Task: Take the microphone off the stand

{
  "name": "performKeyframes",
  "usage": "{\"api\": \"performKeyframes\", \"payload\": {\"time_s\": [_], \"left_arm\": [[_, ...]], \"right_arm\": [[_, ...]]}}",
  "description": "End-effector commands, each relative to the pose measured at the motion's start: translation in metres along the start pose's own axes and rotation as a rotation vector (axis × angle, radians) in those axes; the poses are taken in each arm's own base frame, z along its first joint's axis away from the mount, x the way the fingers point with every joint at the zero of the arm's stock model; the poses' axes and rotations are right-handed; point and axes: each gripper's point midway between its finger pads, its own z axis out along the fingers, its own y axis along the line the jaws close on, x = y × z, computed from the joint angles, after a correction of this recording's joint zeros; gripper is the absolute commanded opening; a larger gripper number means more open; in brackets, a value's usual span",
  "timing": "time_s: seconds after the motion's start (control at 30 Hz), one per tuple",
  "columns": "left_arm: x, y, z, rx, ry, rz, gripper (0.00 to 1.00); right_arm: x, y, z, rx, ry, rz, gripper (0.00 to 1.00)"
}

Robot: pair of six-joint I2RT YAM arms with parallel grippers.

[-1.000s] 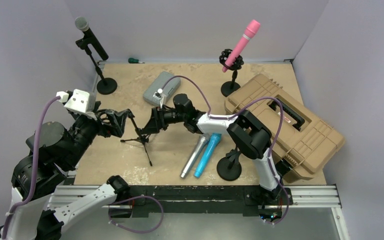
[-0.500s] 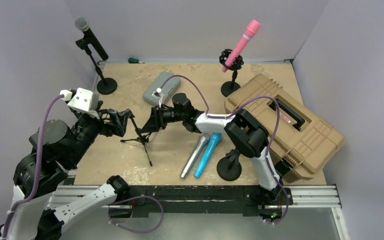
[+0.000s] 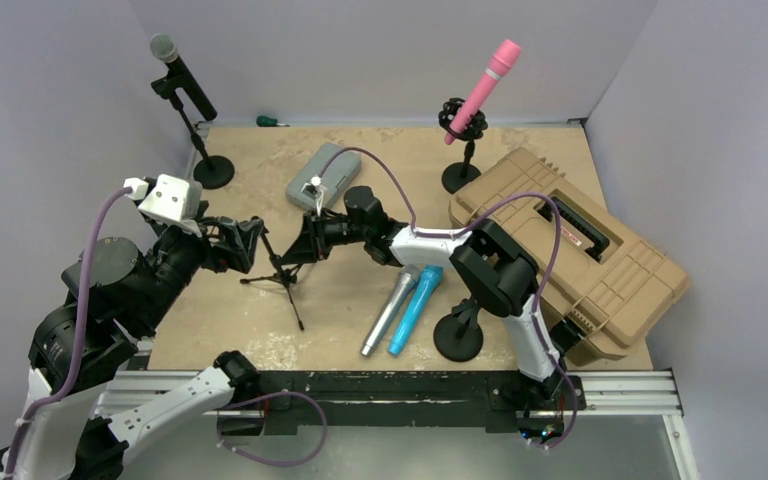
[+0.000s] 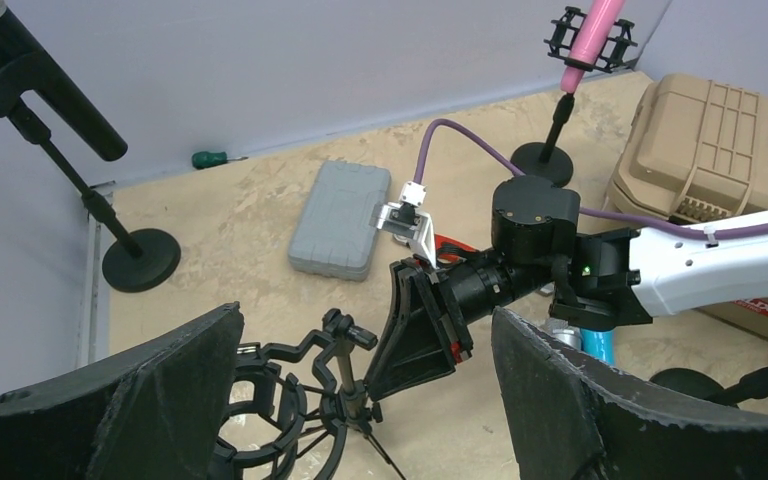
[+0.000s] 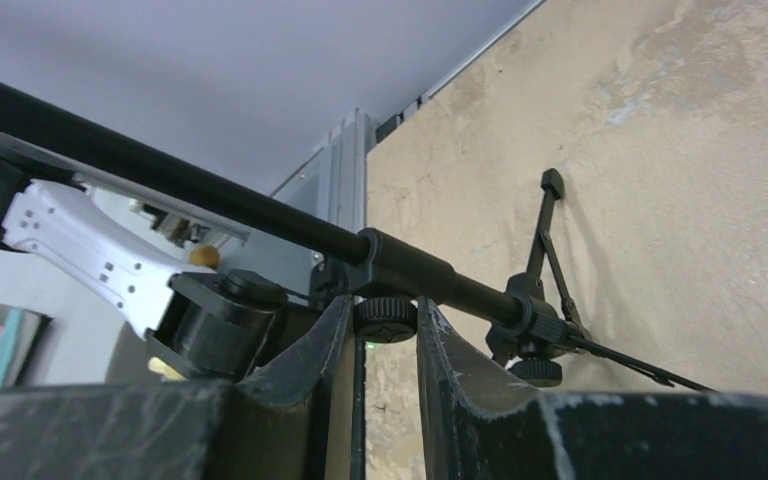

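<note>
right gripper (image 5: 384,330) is pinching shut on the small knob (image 5: 385,308) under the pole (image 5: 210,195) of the tripod stand (image 3: 282,272), mid-desk. Probably steadying the stand, or working the clamp.

left gripper (image 3: 243,243) is hanging wide open with nothing in it, just beside the stand's shock mount (image 4: 260,410), which is looking empty.

silver microphone (image 3: 390,310) and blue microphone (image 3: 415,310) are lying flat near the desk's near edge.

Mics sitting in stands: black microphone (image 3: 182,72) at the far-left corner, pink microphone (image 3: 480,88) along the far edge. Neither arm is reaching for them.
</note>
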Motion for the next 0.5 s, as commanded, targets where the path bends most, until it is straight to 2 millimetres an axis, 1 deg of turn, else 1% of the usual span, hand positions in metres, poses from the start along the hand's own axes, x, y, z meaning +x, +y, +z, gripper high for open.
{"api": "performKeyframes", "payload": {"time_s": [0.0,0.1,0.27,0.47], "left_arm": [[-0.007,-0.003,0.001,0.010,-0.022,-0.016,0.92],[-0.006,-0.003,0.002,0.011,-0.020,-0.018,0.92],[-0.009,-0.004,0.000,0.020,-0.031,-0.029,0.92],[-0.011,-0.003,-0.002,0.018,-0.037,-0.034,0.92]], "right_arm": [[-0.014,-0.021,-0.009,0.161,-0.055,-0.113,0.00],[-0.016,-0.031,-0.015,0.249,-0.056,-0.174,0.00],[-0.023,-0.039,-0.020,0.403,-0.066,-0.325,0.00],[-0.026,-0.034,-0.016,0.580,-0.057,-0.520,0.00]]}}
